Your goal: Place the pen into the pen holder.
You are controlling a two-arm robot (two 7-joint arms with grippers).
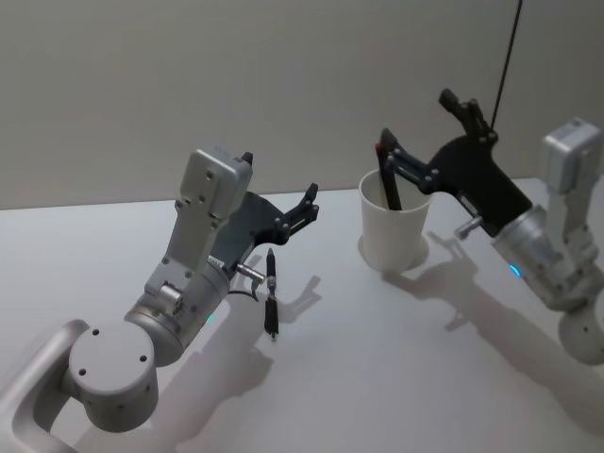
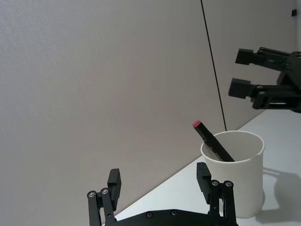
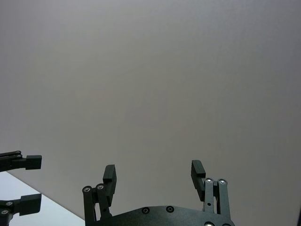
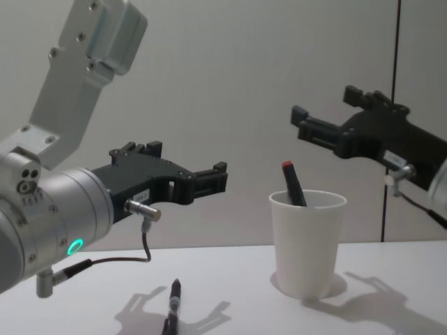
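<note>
Presently: one pen holder (image 1: 394, 236); two pens, red-tipped pen (image 4: 292, 185) standing inside, black pen (image 1: 271, 300) lying left on table (image 1: 377, 359). My right pincer (image 1: 413, 118) above, wide open, empty; left pincer (image 1: 310, 203) likewise.

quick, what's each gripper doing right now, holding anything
left gripper: open, empty, over the pen on the table
right gripper: open, empty, up by the cup
</note>
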